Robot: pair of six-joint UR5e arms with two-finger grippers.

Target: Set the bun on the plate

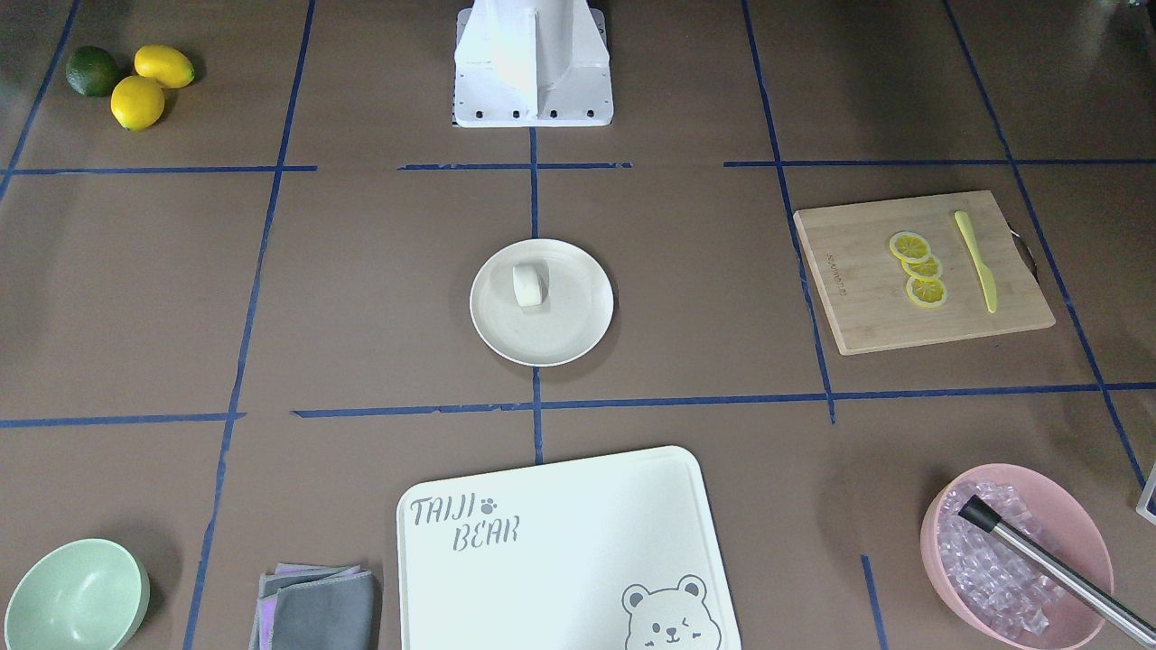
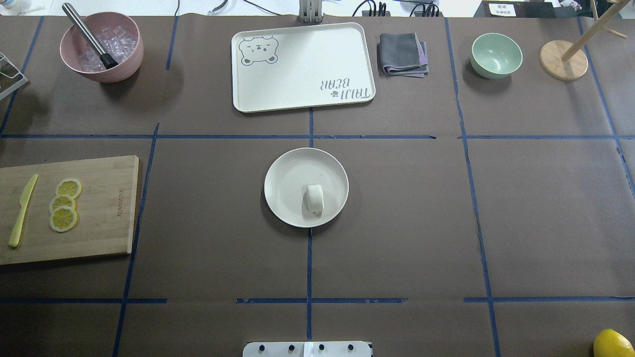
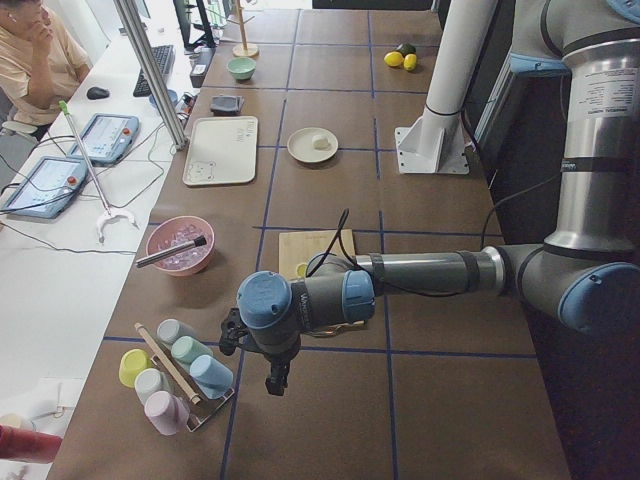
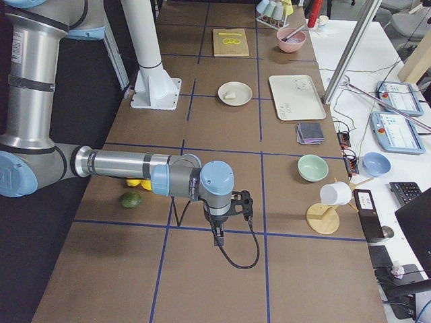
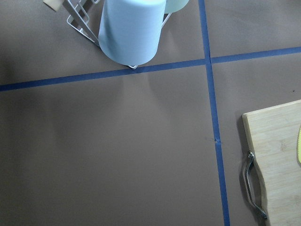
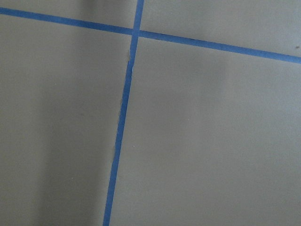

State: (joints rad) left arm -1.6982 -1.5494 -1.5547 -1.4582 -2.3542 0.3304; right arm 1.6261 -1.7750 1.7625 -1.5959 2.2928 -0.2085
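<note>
The small white bun (image 1: 528, 285) lies on the round cream plate (image 1: 569, 318) at the table's middle, toward the rim nearer the robot base; in the overhead view the bun (image 2: 314, 198) rests on the plate (image 2: 287, 183) free of any gripper. My left gripper (image 3: 275, 380) hangs over the table's left end beside a cup rack, far from the plate (image 3: 300, 150). My right gripper (image 4: 217, 237) hangs over the right end, likewise far from the plate (image 4: 242, 91). Both grippers show only in the side views, so I cannot tell whether they are open or shut.
A bamboo cutting board (image 2: 99, 208) carries lemon slices (image 2: 63, 204) and a yellow knife (image 2: 22, 210). At the far edge stand a pink ice bowl (image 2: 101, 47), the bear-printed board (image 2: 302, 67), a grey cloth (image 2: 403, 53), a mint bowl (image 2: 496, 54). A person (image 3: 35, 60) sits beyond.
</note>
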